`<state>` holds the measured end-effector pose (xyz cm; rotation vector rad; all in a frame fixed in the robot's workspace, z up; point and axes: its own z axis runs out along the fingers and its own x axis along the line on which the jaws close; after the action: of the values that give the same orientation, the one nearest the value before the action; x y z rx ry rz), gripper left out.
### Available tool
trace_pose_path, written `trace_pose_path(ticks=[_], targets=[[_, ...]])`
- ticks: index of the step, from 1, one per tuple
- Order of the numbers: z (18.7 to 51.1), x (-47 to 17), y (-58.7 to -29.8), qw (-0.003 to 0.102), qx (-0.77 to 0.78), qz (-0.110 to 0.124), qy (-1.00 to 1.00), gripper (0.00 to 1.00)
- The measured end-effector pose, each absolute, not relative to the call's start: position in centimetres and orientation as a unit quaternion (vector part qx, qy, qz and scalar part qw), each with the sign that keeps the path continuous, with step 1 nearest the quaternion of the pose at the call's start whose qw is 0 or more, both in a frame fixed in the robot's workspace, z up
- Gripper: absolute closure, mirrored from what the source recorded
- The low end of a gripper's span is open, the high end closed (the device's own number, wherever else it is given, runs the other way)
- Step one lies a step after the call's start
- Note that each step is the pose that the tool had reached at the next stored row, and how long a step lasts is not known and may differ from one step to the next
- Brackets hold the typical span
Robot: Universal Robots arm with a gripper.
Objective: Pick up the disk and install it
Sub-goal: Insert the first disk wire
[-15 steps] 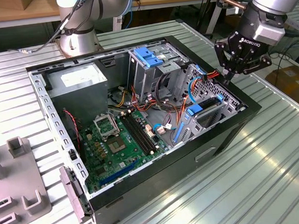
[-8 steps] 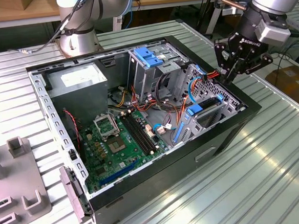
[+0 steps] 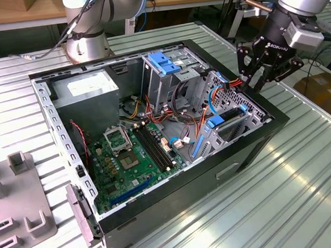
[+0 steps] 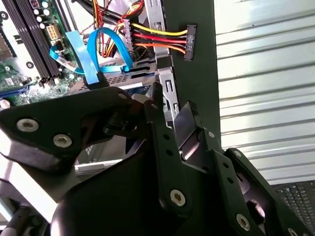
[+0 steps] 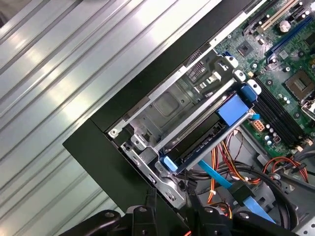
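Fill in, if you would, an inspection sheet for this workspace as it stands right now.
Surface: ribbed aluminium table carrying an open black computer case.
Job's things: grey hard disk in its blue plastic carrier frame appears to sit edge-up in the metal drive cage at the case's corner.
Clutter: grey plastic fixture blocks at the exterior view's left.
Gripper: black gripper hangs over the case wall beside the drive cage.
Cables: red, yellow and orange power wires and a light-blue flat data cable lie loose near the cage.
Surroundings: grey robot-arm base behind the case; cardboard box at the exterior view's right.
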<state>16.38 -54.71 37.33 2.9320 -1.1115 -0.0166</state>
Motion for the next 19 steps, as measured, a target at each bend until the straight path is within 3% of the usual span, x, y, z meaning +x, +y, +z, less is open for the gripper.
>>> trace_pose_path(ticks=[6, 9, 19], targets=[[37.12, 16.47, -54.5, 0.001, 0.945, 0.001, -0.329, 0.63], [37.11, 16.47, -54.5, -0.008, 0.949, 0.026, -0.314, 0.63], [37.09, 16.47, -53.8, -0.011, 0.973, 0.026, -0.227, 0.63]])
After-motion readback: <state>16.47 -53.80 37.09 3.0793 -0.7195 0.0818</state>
